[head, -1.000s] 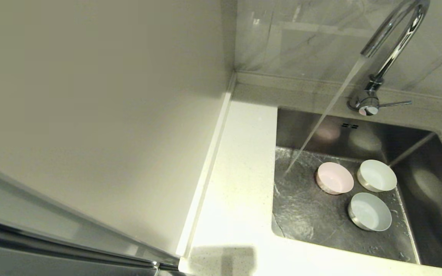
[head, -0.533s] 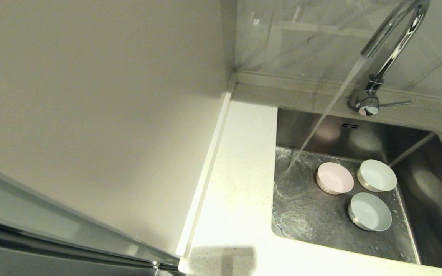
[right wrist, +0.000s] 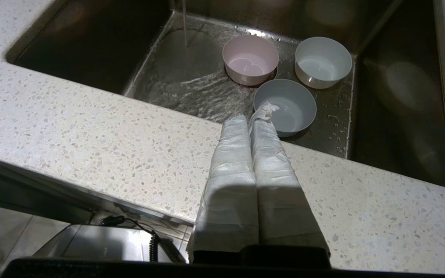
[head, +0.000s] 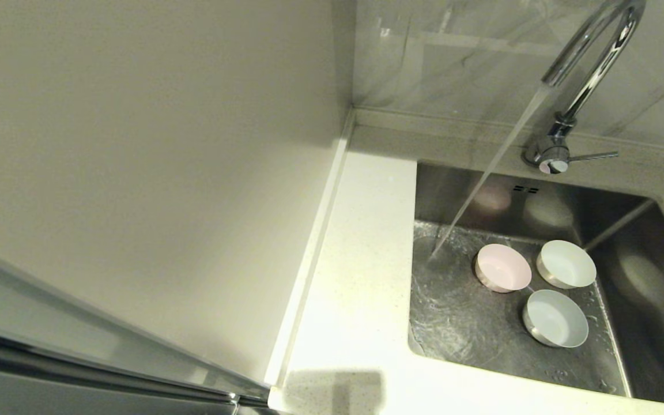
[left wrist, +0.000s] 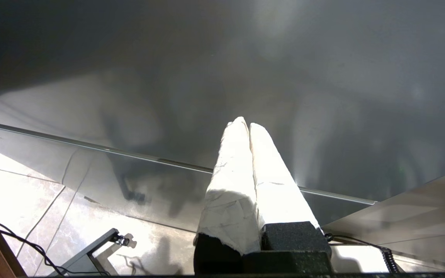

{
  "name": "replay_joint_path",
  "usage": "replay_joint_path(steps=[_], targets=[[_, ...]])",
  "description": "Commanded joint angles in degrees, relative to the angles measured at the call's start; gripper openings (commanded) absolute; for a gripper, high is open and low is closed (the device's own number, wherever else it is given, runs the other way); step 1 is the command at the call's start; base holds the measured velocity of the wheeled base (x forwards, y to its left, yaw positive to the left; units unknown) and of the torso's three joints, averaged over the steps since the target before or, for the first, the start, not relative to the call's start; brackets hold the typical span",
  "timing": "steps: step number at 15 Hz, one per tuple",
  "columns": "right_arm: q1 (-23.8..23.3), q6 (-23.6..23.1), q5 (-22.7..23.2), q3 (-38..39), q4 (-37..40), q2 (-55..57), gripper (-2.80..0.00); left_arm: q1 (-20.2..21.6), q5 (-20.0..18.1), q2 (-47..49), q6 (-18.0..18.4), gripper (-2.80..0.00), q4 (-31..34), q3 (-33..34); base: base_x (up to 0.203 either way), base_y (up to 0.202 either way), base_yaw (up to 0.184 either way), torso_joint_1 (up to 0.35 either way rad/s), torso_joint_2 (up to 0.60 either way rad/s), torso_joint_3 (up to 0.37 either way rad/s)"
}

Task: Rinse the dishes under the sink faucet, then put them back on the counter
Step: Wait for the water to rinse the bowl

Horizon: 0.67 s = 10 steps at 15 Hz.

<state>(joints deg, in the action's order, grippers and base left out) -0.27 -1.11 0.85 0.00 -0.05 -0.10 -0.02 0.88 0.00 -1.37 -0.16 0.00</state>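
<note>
Three dishes sit upright in the steel sink point(head: 464, 323) point(right wrist: 184, 88): a pink bowl point(head: 503, 267) point(right wrist: 250, 59), a white bowl point(head: 566, 264) point(right wrist: 323, 61) and a pale bluish bowl point(head: 555, 318) point(right wrist: 286, 106). The chrome faucet point(head: 591, 63) pours a stream of water onto the sink floor left of the pink bowl. My right gripper point(right wrist: 250, 117) is shut and empty, hovering over the front counter point(right wrist: 91, 127) edge near the bluish bowl. My left gripper point(left wrist: 245, 122) is shut, empty, parked low beside a grey panel. Neither arm shows in the head view.
The speckled counter point(head: 355, 276) runs left of the sink, bounded by an off-white wall panel point(head: 136, 173). The faucet lever point(head: 591, 155) points right. A marbled backsplash point(head: 459, 57) stands behind. A cable point(right wrist: 153, 247) hangs below the counter front.
The water keeps running and rippling on the sink floor. The bowls have not moved.
</note>
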Motion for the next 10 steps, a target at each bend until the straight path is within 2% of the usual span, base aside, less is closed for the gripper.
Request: replay_joint_path(steps=[1, 10], targets=[[0.0, 0.0, 0.0, 0.0, 0.0, 0.1, -2.80, -0.1, 0.0, -0.2, 0.0, -2.80, 0.0, 0.0, 0.000, 0.000, 0.000, 0.000, 0.00, 0.000], [0.0, 0.0, 0.0, 0.0, 0.0, 0.1, -2.80, 0.0, 0.0, -0.2, 0.0, -2.80, 0.0, 0.0, 0.000, 0.000, 0.000, 0.000, 0.00, 0.000]])
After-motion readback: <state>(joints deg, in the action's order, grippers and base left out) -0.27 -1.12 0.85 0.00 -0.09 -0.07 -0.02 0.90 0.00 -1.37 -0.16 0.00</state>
